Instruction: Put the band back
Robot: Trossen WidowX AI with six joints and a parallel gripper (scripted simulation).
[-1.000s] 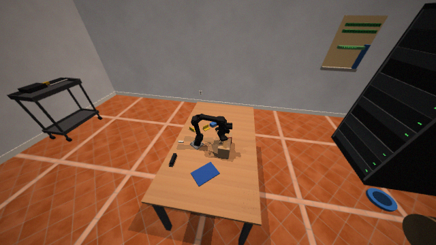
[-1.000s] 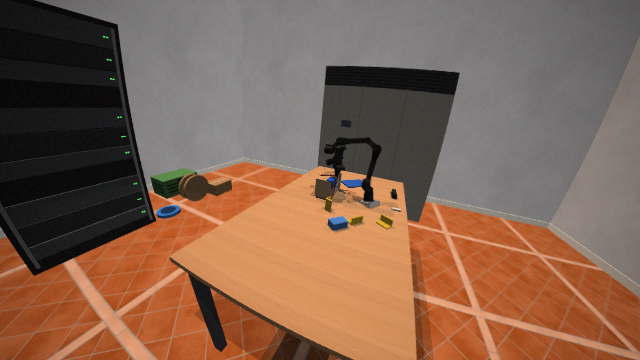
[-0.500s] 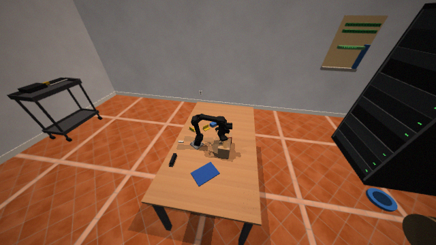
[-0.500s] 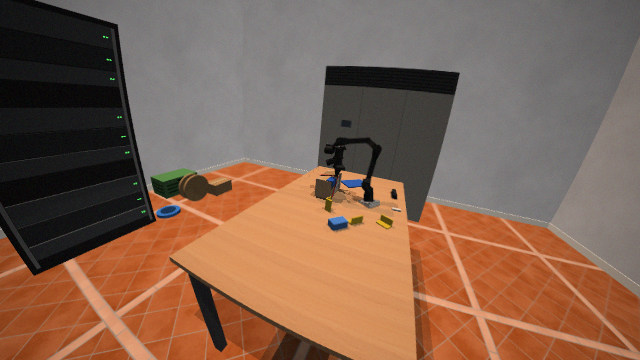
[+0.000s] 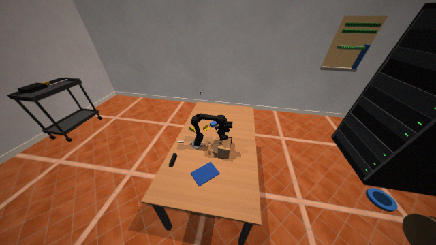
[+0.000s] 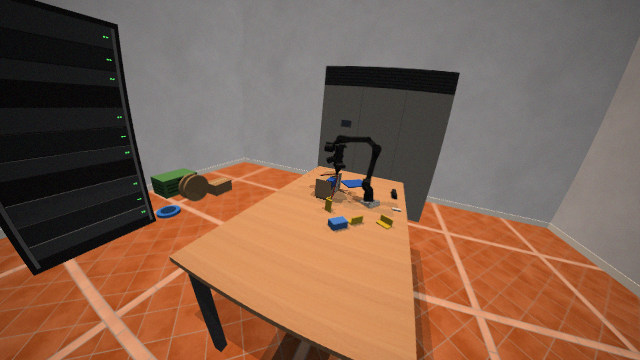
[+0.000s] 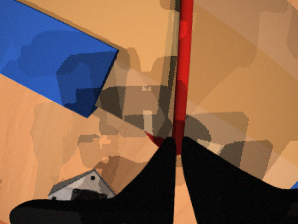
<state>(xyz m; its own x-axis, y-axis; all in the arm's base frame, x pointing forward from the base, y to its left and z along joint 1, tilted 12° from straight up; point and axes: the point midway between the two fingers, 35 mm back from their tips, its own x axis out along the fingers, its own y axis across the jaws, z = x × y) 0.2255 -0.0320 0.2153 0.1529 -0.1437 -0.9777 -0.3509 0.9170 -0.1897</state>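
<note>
gripper (image 5: 223, 137) (image 6: 337, 172) (image 7: 176, 143) is nearly shut, tips pinching the end of the red band (image 7: 184, 65) (image 6: 333, 192), pointing down by the carton (image 5: 223, 152) (image 6: 323, 188). band runs along the carton at that spot; can't tell if it's square, and can't make out which bit is the corner guard. arm (image 5: 208, 117) (image 6: 356, 139) goes up from its base, reaches across and bends down at the wrist, so it's kinda hogging the space over the carton. yellow upright piece (image 6: 328, 205) stands near the carton, then a blue block (image 5: 213, 124) (image 6: 337, 223) and two yellow angle pieces (image 5: 206, 128) (image 6: 385, 222) further along the table (image 5: 235, 194) (image 6: 300, 265). blue sheet (image 5: 205, 173) (image 6: 353, 183) lies flat on the other side. way off there's a black rack (image 5: 366, 180) (image 6: 135, 150) on the floor.
</note>
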